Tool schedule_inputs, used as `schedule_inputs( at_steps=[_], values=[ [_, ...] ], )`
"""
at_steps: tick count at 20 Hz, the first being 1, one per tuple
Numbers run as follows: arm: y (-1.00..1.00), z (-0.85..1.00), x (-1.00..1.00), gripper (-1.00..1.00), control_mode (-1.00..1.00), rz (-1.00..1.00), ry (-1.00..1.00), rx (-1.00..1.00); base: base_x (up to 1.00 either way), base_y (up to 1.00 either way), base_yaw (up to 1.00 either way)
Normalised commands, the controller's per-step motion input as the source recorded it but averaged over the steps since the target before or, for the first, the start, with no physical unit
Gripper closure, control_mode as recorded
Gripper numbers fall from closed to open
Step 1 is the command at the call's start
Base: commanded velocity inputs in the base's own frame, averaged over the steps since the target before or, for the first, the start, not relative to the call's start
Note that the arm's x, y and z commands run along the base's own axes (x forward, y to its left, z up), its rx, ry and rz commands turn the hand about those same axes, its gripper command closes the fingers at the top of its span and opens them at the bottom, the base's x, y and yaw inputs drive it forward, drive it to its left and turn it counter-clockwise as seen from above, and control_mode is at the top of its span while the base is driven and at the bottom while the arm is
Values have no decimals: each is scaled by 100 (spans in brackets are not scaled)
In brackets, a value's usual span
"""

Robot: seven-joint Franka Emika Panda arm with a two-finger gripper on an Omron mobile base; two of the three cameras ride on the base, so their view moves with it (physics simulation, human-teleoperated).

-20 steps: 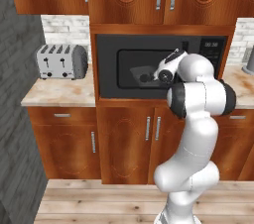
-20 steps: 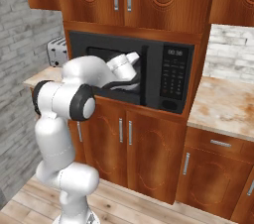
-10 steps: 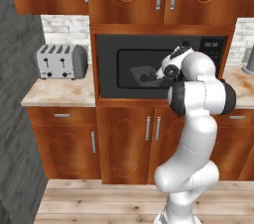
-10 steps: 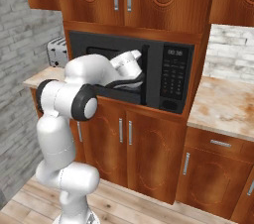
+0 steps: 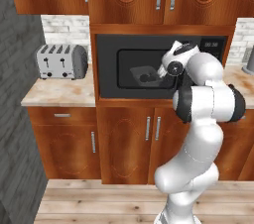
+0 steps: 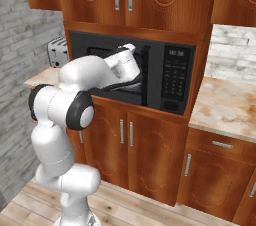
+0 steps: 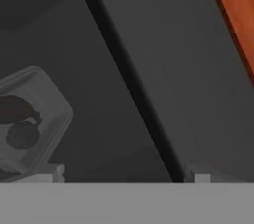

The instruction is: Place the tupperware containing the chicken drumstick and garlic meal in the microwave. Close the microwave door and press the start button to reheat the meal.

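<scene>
The black microwave (image 5: 106, 44) sits built into the wooden cabinets, its keypad panel (image 6: 175, 77) on the right. The microwave door (image 5: 134, 64) lies flat against the front. Through its dark window the tupperware (image 5: 144, 75) rests inside, holding the brown chicken drumstick and garlic meal (image 7: 20, 119). In the hand view the tupperware (image 7: 37, 114) is at the lower left, and the door's black bar handle (image 7: 134, 89) crosses diagonally. My gripper (image 7: 126, 174) is open and empty, close in front of the door with the handle between its fingertips (image 7: 54, 171). The hand (image 5: 173, 59) hovers at the window's right side.
A silver toaster (image 5: 62, 61) stands on the left counter (image 5: 59, 94). Another stretch of counter (image 6: 230, 105) runs to the microwave's right, with a grey object (image 5: 249, 62) at its far end. Wooden cabinet doors are above and below the microwave.
The hand has shifted a little to the right and up along the microwave front. The jaws have stayed wide open.
</scene>
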Motion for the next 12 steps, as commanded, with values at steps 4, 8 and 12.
schedule_inputs(
  at_steps=[4,8,12],
  values=[
    [29,77,-99,-100,-100,0,8,3,0,0,0],
    [41,91,-76,-100,-100,0,22,16,0,0,0],
    [15,95,-59,-100,-100,-1,20,35,0,0,0]
  ],
)
